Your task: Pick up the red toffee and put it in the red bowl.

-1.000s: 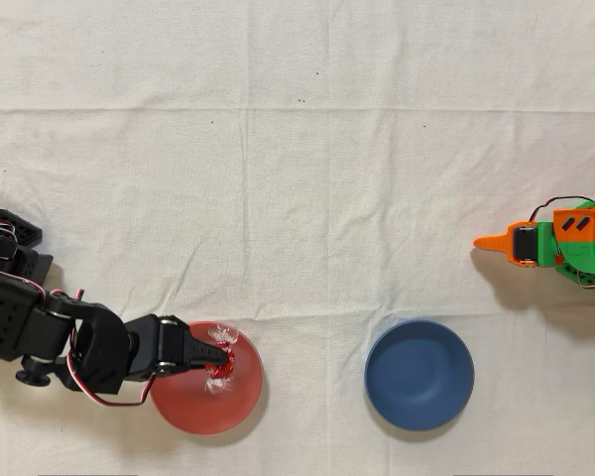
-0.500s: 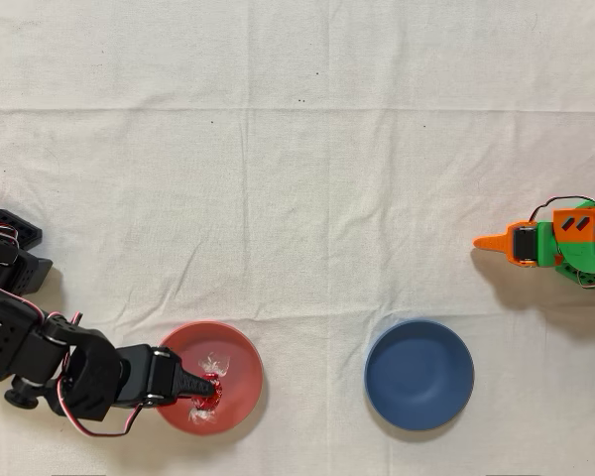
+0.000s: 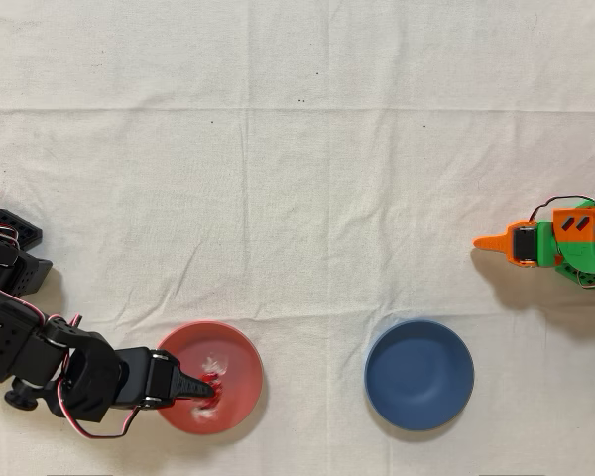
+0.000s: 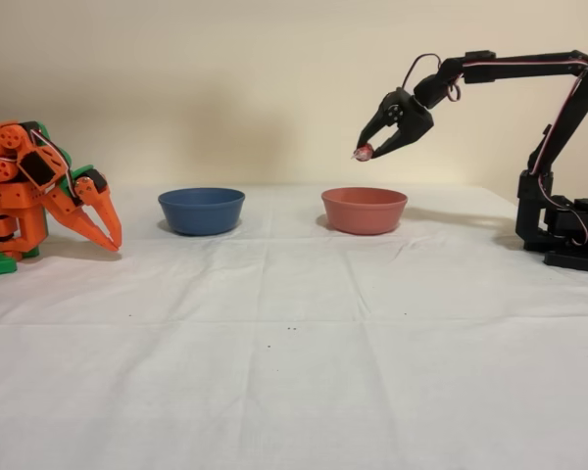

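Barely shifting since half a second ago, after swinging back toward the near edge of the red bowl (image 3: 210,377) during the half second before that. Hovering now above the bowl in the overhead view: black gripper (image 3: 210,388) reaching in from the left, tips over the left half of the dish. Holding the red toffee (image 4: 364,152) between tips just starting to open, clearly seen in the fixed view, well above the rim and slightly left of the bowl's centre there. Showing in the overhead view as a red speck with pale crinkled wrapper ends (image 3: 213,366) splaying out beside the tips. Sitting on a white cloth (image 3: 297,198), with a blue bowl (image 3: 418,374) well apart to the right in the overhead view, and an idle orange arm (image 3: 555,243) at the far right edge. Judging the candy as very light, hard at the core, slick in its foil, with flimsy twisted ends likely to crumple or slip. Gripping best across the round middle, as appears to be happening now, rather than by the wrapper tails. Dropping from this height probably risking a small bounce, though the bowl's walls looking deep enough to catch it.
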You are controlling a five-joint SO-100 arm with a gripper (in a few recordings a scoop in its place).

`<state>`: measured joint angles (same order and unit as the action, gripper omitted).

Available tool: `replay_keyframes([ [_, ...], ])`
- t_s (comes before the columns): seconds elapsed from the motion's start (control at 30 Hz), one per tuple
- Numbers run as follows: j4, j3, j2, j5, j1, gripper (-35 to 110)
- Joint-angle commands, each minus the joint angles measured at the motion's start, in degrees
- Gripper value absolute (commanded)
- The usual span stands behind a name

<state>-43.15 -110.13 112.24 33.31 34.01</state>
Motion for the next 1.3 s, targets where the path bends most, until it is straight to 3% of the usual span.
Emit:
replay_keyframes([
  [0.0,0.97,0.18,0.88,0.26,0.09,19],
  [0.37,0.62,-0.09,1.32,0.88,0.0,26],
  [0.77,-4.22,3.16,5.71,-3.34,-1.93,22],
  [1.27,-13.54,5.8,20.48,-16.61,-20.74,6],
])
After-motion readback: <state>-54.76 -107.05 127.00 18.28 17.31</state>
